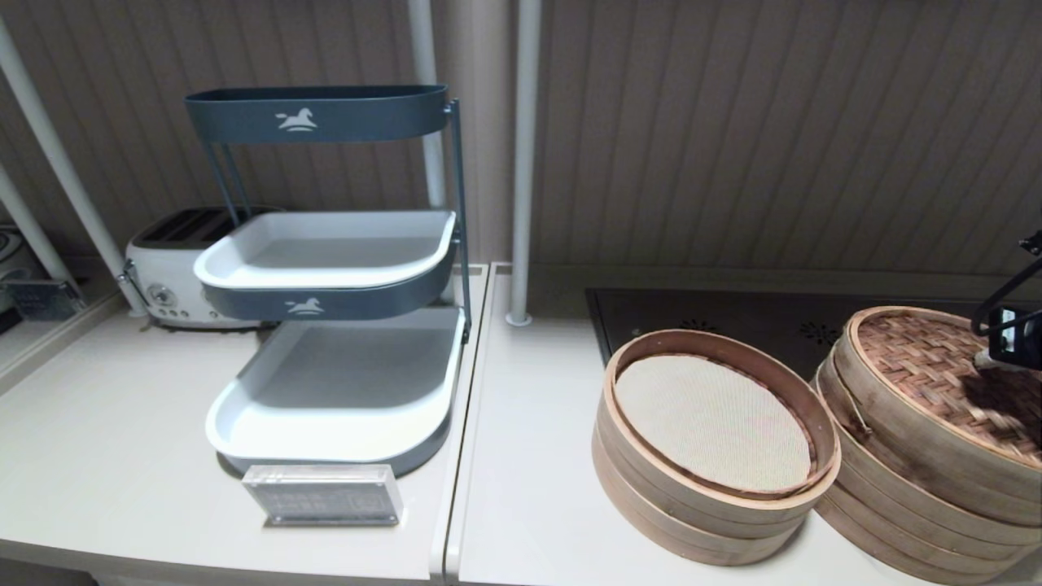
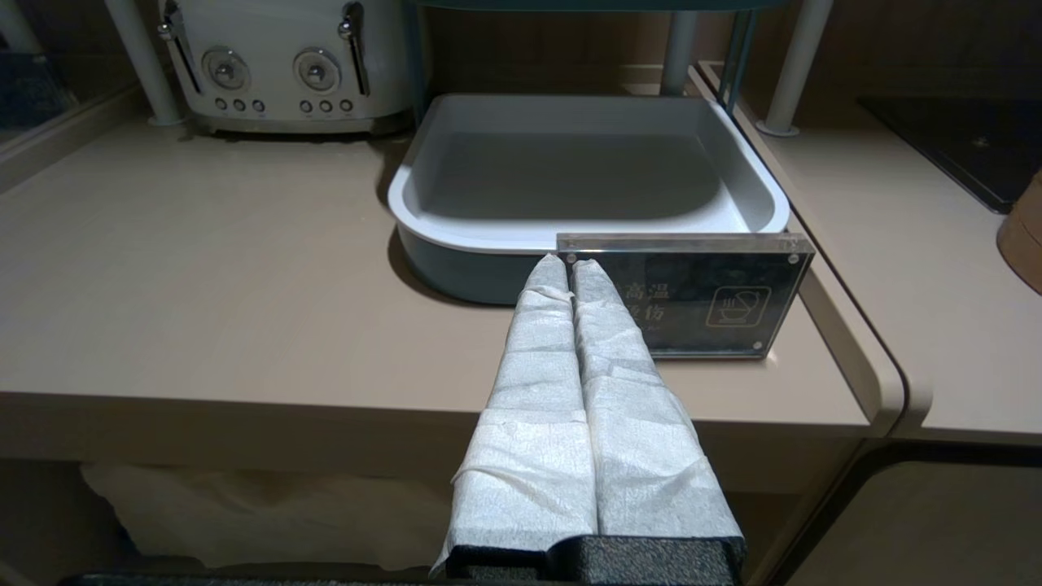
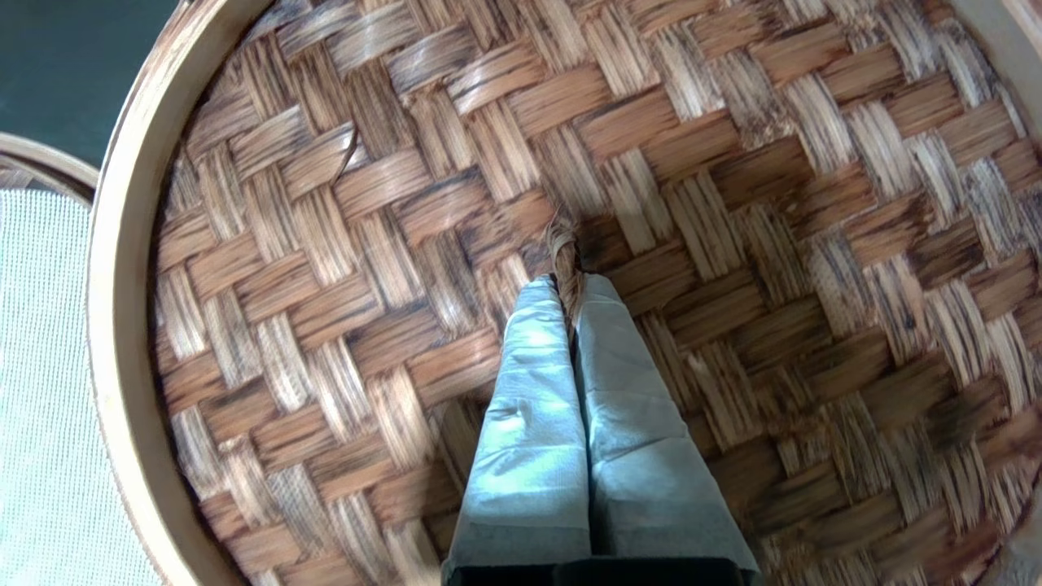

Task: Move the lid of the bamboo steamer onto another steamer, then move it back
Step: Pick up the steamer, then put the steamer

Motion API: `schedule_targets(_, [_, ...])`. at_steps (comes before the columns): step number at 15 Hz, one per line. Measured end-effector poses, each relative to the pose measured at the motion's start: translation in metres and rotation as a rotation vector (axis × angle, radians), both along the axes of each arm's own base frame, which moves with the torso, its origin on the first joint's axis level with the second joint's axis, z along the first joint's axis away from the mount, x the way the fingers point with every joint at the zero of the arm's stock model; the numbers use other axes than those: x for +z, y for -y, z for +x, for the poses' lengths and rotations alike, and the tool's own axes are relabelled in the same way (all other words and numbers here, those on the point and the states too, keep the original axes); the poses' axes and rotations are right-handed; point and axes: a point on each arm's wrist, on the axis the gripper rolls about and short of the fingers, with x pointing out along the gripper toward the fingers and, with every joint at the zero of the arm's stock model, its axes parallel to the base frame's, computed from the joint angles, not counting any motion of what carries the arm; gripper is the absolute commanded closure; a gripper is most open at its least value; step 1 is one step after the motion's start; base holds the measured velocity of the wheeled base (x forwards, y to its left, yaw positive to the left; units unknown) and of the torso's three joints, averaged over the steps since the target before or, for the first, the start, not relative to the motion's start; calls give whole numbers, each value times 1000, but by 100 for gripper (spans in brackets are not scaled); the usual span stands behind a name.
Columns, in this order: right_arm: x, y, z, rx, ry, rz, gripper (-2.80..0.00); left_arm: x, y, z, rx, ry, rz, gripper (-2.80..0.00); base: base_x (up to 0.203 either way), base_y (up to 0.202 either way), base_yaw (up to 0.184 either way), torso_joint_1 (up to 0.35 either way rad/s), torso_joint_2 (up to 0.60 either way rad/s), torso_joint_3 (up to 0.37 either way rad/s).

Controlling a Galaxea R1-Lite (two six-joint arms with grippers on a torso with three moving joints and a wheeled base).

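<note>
The bamboo steamer lid [image 1: 928, 366] tops the right-hand stack, another steamer [image 1: 904, 496], sitting a little off-centre on its pale hoops. Its tan herringbone weave [image 3: 716, 163] fills the right wrist view. My right gripper [image 3: 570, 281] is shut on the lid's small centre loop [image 3: 563, 248]; in the head view it shows only at the right edge [image 1: 997, 358]. Any darker lid underneath is hidden. My left gripper [image 2: 567, 264] is shut on nothing, held off the counter's front edge by the sign.
The open steamer with a cream liner [image 1: 716, 423] stands touching the stack's left side. Behind both lies a dark cooktop [image 1: 733, 313]. On the left are a tiered tray rack [image 1: 334, 382], an acrylic sign [image 2: 692, 297], a white toaster [image 1: 163, 277] and a pole [image 1: 521, 163].
</note>
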Motion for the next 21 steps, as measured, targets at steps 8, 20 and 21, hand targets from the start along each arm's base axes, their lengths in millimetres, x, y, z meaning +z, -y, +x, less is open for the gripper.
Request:
schedule_targets(8, [25, -3, -2, 10, 75, -43, 0, 0, 0, 0, 0, 0, -1, 0, 0, 0, 0, 0, 0, 0])
schedule_targets(20, [46, -55, 11, 179, 95, -37, 0, 0, 0, 0, 0, 0, 0, 0, 0, 0, 0, 0, 0, 0])
schedule_targets(21, [48, -60, 12, 197, 99, -36, 0, 0, 0, 0, -1, 0, -1, 0, 0, 0, 0, 0, 0, 0])
